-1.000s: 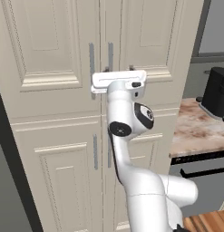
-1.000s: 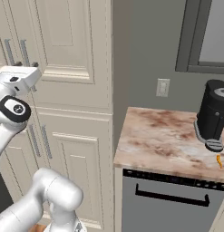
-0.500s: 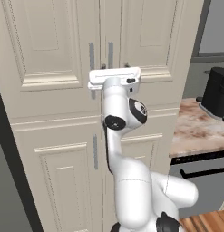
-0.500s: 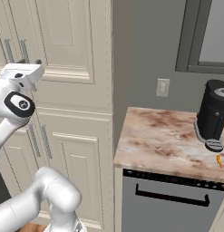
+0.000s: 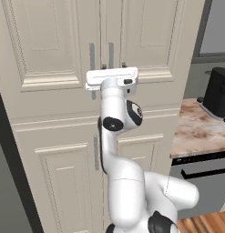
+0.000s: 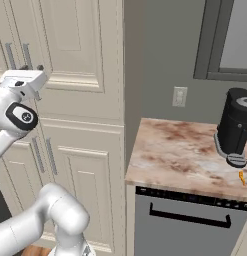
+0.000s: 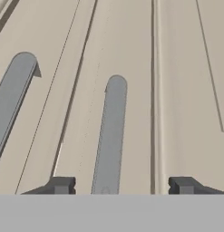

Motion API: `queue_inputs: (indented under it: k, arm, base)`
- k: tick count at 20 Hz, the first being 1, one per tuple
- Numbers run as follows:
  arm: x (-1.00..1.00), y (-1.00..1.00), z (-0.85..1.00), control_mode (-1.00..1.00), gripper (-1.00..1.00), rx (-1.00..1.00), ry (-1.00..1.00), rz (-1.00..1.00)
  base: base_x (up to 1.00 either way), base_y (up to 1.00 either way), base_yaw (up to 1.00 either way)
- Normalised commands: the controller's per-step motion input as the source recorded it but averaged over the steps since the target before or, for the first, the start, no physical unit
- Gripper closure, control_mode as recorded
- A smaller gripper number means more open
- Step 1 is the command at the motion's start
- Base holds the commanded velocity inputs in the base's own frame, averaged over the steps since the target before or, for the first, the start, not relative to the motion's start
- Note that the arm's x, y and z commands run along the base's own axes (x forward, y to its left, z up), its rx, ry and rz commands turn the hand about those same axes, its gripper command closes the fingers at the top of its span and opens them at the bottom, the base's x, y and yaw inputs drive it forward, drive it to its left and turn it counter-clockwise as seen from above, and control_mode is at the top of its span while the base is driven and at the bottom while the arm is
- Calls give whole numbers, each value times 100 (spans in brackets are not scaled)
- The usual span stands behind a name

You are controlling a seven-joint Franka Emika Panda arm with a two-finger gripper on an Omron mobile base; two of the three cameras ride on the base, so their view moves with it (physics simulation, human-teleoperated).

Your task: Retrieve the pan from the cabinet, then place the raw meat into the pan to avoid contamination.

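Cabinet [image 5: 54, 91]: we see all four raised-panel doors shut, upper pair and lower pair alike. Nothing of the task is done yet, by our reading. Pan must be inside; can't see it, can't say which compartment.

Countertop [image 6: 180, 155], just right of the cabinet's side wall, over the dishwasher [image 6: 185, 220]. Black coffee machine [image 6: 236, 125] stands near its right edge, by the back wall.

Arm is raised w/ the hand at the bottom ends of the upper-door handles. Gripper [image 7: 121, 185] is spread wide; in the hand view its fingertips [image 7: 61, 184] straddle the right-door handle [image 7: 110, 136], bar running between them, not touching as far as we can tell. Left-door handle [image 7: 12, 95] lies off to one side, outside the jaws.

Raw meat [image 6: 241, 177]: tiny orange sliver on the countertop near the front right corner, just in front of the coffee machine base. Well apart from the gripper.

Left to do, we judge: close on handle, swing door open, find and pull the pan, set it down, fetch meat, drop it in. Basically the whole job; we're at step one, pre-grasp on the door.
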Motion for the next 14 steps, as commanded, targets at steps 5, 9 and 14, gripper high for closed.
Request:
queue_inputs:
  k: [5, 9, 14]
  arm:
    - [29, 15, -5, -100, -100, 0, 0, -1]
    - [25, 17, -8, -100, -100, 0, 0, -1]
    - [22, 19, -14, -100, -100, -1, 1, -2]
  base:
    - [0, 0, 0]
    - [0, 0, 0]
    - [0, 0, 0]
